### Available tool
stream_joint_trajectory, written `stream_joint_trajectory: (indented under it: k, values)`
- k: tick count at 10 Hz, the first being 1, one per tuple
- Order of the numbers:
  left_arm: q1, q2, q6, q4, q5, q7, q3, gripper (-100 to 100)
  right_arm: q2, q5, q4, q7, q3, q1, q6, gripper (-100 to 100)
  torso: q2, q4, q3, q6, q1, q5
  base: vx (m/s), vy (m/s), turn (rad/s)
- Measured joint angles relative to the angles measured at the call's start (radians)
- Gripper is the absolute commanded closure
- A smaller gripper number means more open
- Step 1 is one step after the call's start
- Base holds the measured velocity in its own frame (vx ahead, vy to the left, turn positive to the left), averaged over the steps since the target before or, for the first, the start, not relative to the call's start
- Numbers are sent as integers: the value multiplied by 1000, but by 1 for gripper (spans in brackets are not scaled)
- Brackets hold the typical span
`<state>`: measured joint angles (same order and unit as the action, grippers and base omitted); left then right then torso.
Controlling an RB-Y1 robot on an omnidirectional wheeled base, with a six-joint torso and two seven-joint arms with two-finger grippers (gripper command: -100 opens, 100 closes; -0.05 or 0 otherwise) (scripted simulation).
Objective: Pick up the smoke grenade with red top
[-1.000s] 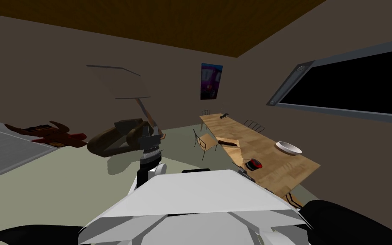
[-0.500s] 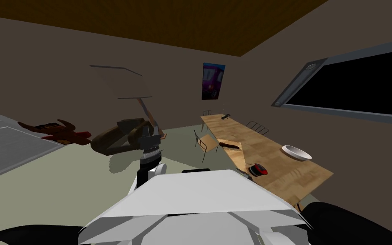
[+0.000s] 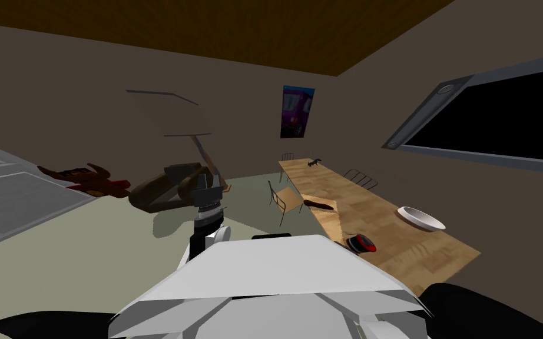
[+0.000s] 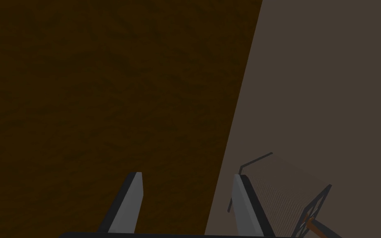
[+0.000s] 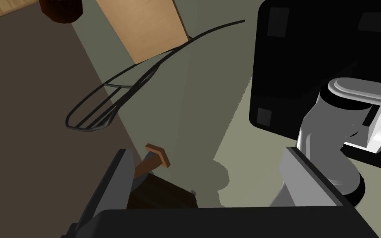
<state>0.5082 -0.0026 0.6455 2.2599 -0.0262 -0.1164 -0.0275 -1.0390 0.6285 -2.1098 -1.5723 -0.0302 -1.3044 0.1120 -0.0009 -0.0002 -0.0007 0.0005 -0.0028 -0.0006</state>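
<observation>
Shifted rightward across the last 1 s is everything in the head view, so the robot's own camera has turned and drawn nearer the wooden table (image 3: 382,235); nothing on the table has changed place. The smoke grenade (image 3: 360,242), dark with a red top, sits at the table's near end, close to the edge facing the robot. A white bowl (image 3: 420,218) lies farther along by the opposite edge, well apart from the grenade. A dark brown elongated object (image 3: 318,203) rests on the table beyond the grenade. A wire-backed chair (image 3: 282,199) stands beside the table. The left arm (image 3: 205,218) rises just ahead of the chest, and the left gripper (image 4: 187,178) has its 2 fingers spread with nothing between them. The right gripper (image 5: 206,159) is likewise spread wide and empty, pointing down at the floor (image 5: 194,103) near the chair's wire back.
</observation>
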Motion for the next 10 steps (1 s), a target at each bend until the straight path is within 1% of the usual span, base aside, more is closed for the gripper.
stream_joint_trajectory:
  k: [1,2,3,4,6,7,8,9,10]
  values:
    - [0,0,0,0,0,0,0,0,-15,10,10,-28,-1,-10,-11,-100,-1,0,0,0,-1,0,60,-97,55]
    - [0,0,0,0,0,0,0,0,-25,22,15,-59,7,-33,-18,-100,-1,0,-1,0,-3,0,68,-112,60]
    - [0,0,0,0,0,0,0,0,-42,28,36,-87,16,-42,-17,-100,-2,0,-1,0,-4,-1,70,-133,62]
    - [0,0,0,0,0,0,0,0,-54,36,43,-113,31,-67,-16,-100,-2,0,-1,0,-5,-1,85,-132,47]
    - [0,0,0,0,0,0,0,0,-80,53,58,-158,30,-87,-41,-100,-3,-1,-2,0,-5,-1,77,-144,41]
    - [0,0,0,0,0,0,0,0,-90,58,72,-176,36,-97,-44,-100,-3,-1,-2,0,-7,-2,76,-165,43]
    - [0,0,0,0,0,0,0,0,-102,62,90,-189,37,-97,-48,-100,-3,-1,-2,0,-8,-2,76,-166,36]
    - [0,0,0,0,0,0,0,0,-109,64,99,-199,51,-113,-50,-100,-3,-1,-2,0,-8,-2,61,-183,12]
    - [0,0,0,0,0,0,0,0,-113,66,106,-205,58,-122,-55,-100,-2,0,-1,0,-9,-2,24,-84,14]
